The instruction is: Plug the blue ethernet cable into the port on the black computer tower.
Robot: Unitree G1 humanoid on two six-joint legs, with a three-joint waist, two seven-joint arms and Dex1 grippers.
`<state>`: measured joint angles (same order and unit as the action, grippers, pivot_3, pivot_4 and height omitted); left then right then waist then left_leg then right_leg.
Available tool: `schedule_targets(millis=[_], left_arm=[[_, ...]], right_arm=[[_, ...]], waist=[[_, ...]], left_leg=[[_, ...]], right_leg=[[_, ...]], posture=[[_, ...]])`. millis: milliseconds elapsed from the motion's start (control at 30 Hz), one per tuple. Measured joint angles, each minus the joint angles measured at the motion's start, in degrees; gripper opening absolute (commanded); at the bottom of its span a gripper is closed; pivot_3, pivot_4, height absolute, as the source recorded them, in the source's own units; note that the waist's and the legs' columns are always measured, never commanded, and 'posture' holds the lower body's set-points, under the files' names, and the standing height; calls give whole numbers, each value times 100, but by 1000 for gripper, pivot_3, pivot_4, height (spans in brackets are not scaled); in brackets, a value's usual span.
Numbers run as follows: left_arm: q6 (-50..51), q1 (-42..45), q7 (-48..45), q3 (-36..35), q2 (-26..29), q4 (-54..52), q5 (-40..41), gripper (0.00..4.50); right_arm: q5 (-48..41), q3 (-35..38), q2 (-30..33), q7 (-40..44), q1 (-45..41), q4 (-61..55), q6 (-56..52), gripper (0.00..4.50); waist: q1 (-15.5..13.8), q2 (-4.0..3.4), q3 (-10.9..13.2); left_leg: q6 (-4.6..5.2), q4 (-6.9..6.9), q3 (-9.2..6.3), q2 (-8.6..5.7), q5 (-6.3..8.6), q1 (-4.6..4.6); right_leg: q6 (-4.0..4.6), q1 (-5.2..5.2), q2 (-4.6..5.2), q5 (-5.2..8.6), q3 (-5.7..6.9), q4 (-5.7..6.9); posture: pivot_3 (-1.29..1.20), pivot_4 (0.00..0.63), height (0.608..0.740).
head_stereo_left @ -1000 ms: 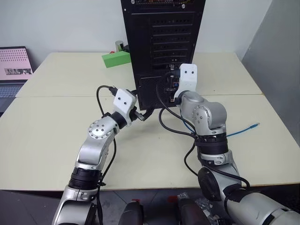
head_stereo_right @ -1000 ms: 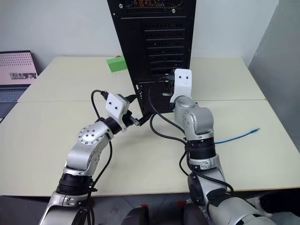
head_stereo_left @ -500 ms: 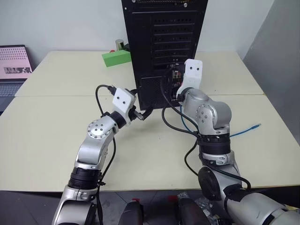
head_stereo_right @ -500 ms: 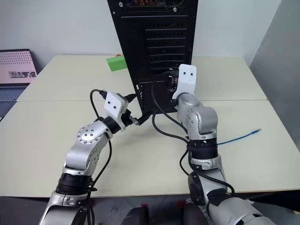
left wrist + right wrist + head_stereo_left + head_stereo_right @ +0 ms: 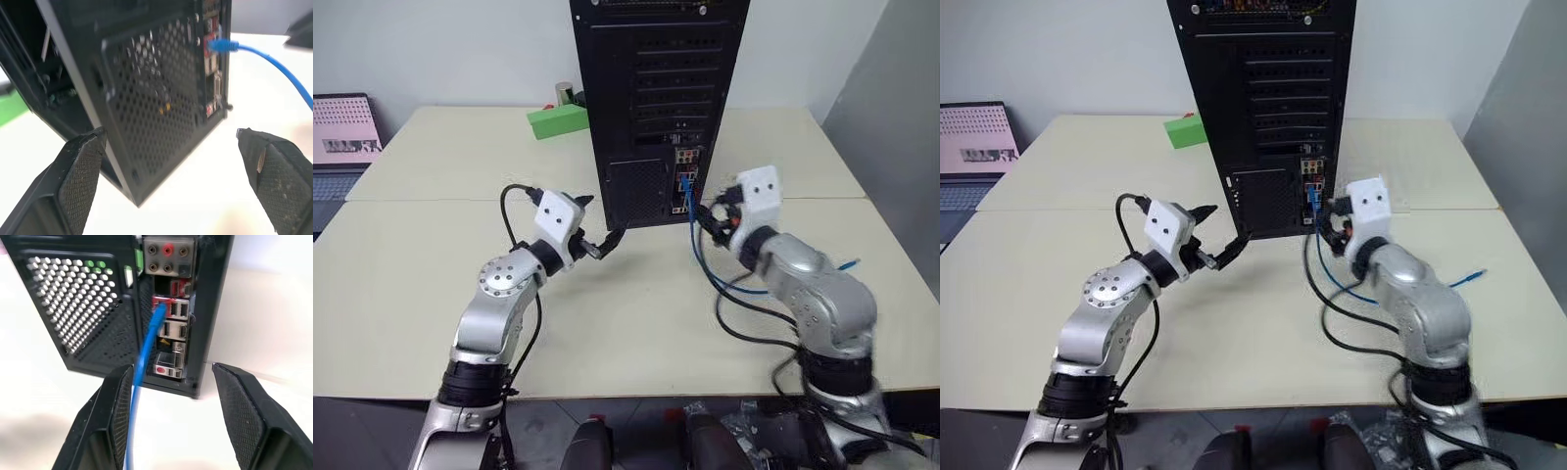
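Cable: blue cable [image 5: 146,345] runs up to the tower's connector strip; its plug end sits in the port [image 5: 160,307], as the right wrist view shows.
Cable, far end: the cord drops from the strip, loops across the table [image 5: 411,284] under the right arm, and its free plug lies out by the table's right side [image 5: 848,262].
Port: in the narrow strip of coloured connectors low on the rear face, beside the mesh vent [image 5: 73,303].
Tower: black tower [image 5: 656,98] stands upright on the table, rear face toward the robot.
Right gripper: [image 5: 168,396] just short of the strip, fingers parted and empty; the cable passes beside one finger [image 5: 110,421], and I cannot tell whether it touches.
Left gripper: [image 5: 171,161] fingers wide, empty, one to either side of the tower's lower corner, apart from it.
Progress: insertion looks done; the plug appears seated with nothing gripping it.
Remaining: judged little; perhaps confirming that the plug is fully home, which cannot be told from here, and drawing both arms clear.
Other items: green block [image 5: 554,121] behind the tower; laptop [image 5: 342,132] at far left.
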<state>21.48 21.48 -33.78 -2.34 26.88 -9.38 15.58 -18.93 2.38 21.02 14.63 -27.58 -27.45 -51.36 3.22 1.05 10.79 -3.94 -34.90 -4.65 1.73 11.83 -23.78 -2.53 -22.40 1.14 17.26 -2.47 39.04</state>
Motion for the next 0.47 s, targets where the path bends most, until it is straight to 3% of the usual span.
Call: schedule_targets(millis=[167, 267, 467], left_arm=[[218, -12, -268, -210, 340, -181, 242, 4500], [411, 32, -601, -135, 815, -311, 231, 4500], [713, -4, -1151, -106, 1127, -767, 628, 4500]], right_arm=[[-331, 364, 478, 875, 354, 36, 415, 3788], [-782, 613, 988, 1780, 407, 148, 733, 4404], [-1445, 807, 1335, 2618, 287, 192, 848, 4404]], waist=[[-10, 1, 1], [-11, 3, 2], [-16, 4, 3]], left_leg=[[0, -1, 0, 1, 0, 3], [0, -1, 1, 0, 0, 3], [0, -3, 0, 1, 0, 4]], right_leg=[[0, 4, -1, 0, 0, -2], [-1, 5, -1, 0, -1, -4], [-1, 8, 0, 0, 1, -4]], posture=[[0, 150, 740], [0, 150, 740], [0, 150, 740]])
